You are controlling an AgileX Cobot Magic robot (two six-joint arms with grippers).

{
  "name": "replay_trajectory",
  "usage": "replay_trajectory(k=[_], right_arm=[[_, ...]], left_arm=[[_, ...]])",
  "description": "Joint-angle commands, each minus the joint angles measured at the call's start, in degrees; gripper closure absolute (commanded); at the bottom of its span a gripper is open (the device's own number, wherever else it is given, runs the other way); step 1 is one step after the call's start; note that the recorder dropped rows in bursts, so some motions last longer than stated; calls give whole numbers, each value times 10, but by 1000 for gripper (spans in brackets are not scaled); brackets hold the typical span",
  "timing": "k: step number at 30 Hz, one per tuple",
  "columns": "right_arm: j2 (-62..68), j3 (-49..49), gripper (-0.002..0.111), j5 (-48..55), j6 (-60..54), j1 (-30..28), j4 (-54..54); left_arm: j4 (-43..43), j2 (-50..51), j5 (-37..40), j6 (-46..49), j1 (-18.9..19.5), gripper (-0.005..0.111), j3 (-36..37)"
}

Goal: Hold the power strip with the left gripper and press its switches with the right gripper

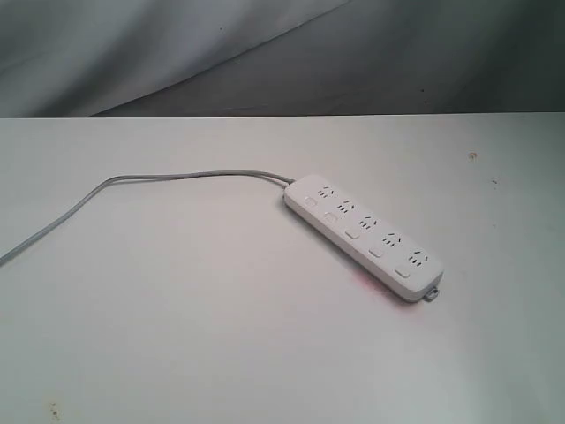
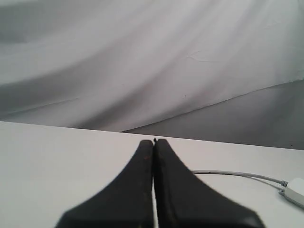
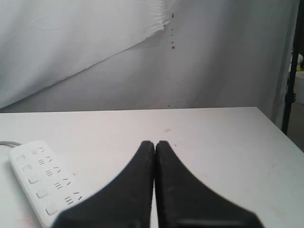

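Judging the holding step not yet begun, I read the left gripper (image 2: 154,141) and right gripper (image 3: 155,142) both closed on nothing, the power strip (image 1: 362,234) lying flat and untouched on the table (image 1: 177,336), so the left must open and reach it.

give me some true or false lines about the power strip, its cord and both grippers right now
1. The power strip lies flat on the table, with no gripper touching it. True.
2. The left gripper is clamped on the strip. False: it is shut on nothing, apart from the strip.
3. The right gripper is wide open. False: its jaws are shut and empty.
4. The grey cord leaves one end of the strip and trails to the exterior view's left edge. True.
5. A plug sits in one socket. False: all five sockets are empty.
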Motion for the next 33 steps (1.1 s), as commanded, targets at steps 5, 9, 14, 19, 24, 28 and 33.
replay_trajectory(k=[5, 9, 14, 19, 24, 28, 33], right_arm=[[-2, 2, 108, -7, -1, -3, 2], [-2, 2, 108, -43, 3, -2, 7], [-2, -10, 108, -134, 5, -2, 157], [20, -72, 108, -83, 4, -2, 161], [87, -140, 108, -74, 15, 8, 163], [119, -200, 108, -60, 12, 38, 156], [154, -257, 108, -63, -9, 59, 150]], left_arm=[[-1, -2, -10, 1, 2, 107, 2], [-6, -2, -32, -13, 2, 107, 2], [-53, -2, -23, -95, 2, 107, -13], [-82, 39, 34, -95, 1, 107, -105], [-171, 150, 84, -94, -38, 107, -212], [-165, 250, 141, -89, -74, 107, -298], [-169, 375, 176, -24, -96, 107, -389]])
